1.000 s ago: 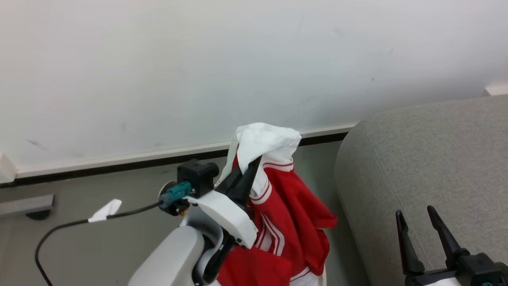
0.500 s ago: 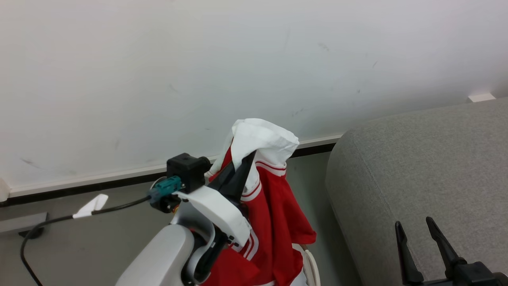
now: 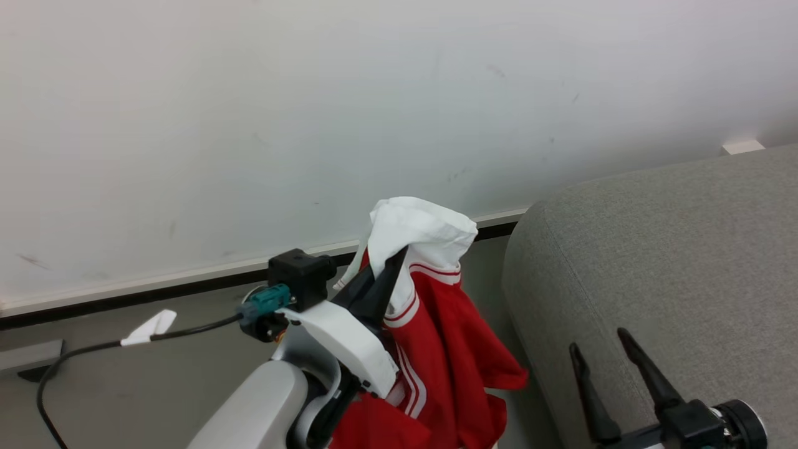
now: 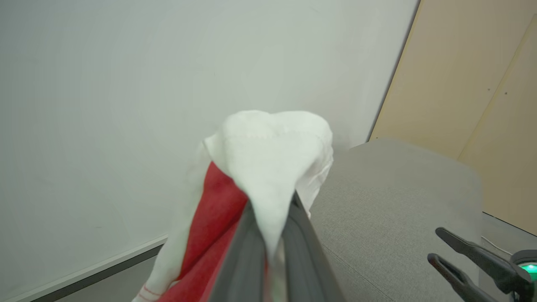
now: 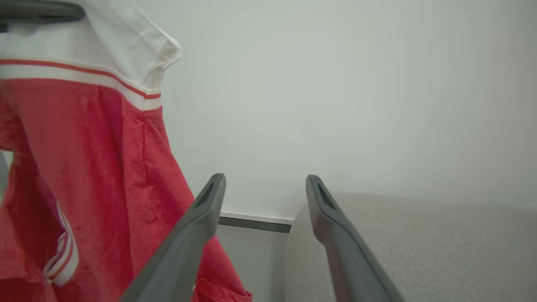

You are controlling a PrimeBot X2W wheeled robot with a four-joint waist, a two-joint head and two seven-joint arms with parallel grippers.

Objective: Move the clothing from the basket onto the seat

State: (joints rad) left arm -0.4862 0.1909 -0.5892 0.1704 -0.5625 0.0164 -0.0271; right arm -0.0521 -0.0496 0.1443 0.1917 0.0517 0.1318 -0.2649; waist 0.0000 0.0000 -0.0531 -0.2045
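Nearest, over the front of the seat (image 3: 673,249), the right gripper (image 3: 597,340) is seen with its two fingers spread wide and nothing between them. Grey upholstery lies beneath it and open air is left above. Just left of the seat's rounded arm, the left gripper (image 3: 386,274) is pressed together on the clothing (image 3: 449,349), with a white fold pinched between the fingers. The clothing is held up in the air beside the seat. Its red hem overlaps the arm's edge in the head view, and whether the two touch cannot be told. Bare grey floor (image 3: 156,386) is left open farther left of the seat, crossed by a black cable (image 3: 93,352). Behind the seat, a baseboard (image 3: 187,280) and a plain white wall (image 3: 312,125) close the space.

Against a second ago, the whole head view is shifted, so the camera has moved. The pinch on the clothing is unchanged, and the right gripper is found somewhat nearer the seat's left edge.

The clothing's long axis is kept upright. The white end is uppermost, draped over the fingertips, and the red body hangs toward the floor.
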